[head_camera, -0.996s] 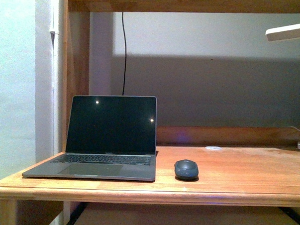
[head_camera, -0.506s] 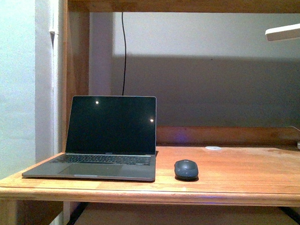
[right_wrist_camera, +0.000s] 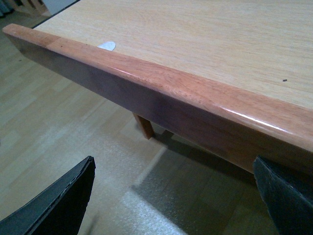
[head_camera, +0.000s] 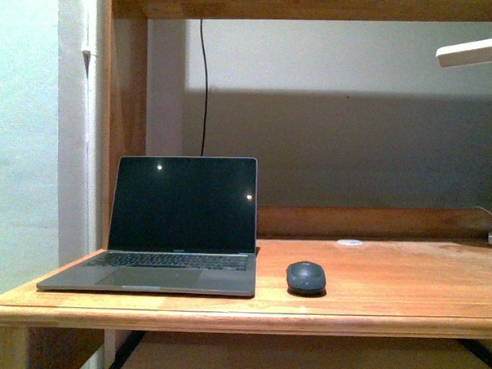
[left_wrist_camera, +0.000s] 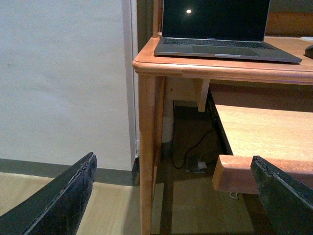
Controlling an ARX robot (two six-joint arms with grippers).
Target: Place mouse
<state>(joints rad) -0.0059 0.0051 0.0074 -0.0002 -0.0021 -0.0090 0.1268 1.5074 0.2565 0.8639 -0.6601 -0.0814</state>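
Laptop (left_wrist_camera: 215,29) on wooden desk (left_wrist_camera: 220,66)

Open desk (head_camera: 405,281) right of mouse (head_camera: 306,277)

All I can see of my own hardware is fingers. On the left gripper (left_wrist_camera: 173,196), two matte black fingers (left_wrist_camera: 63,200) with rough, worn edges. The right gripper (right_wrist_camera: 171,196) matches: black tapered fingers (right_wrist_camera: 58,203), their inner edges slightly frayed. No cables, screws or markings show.
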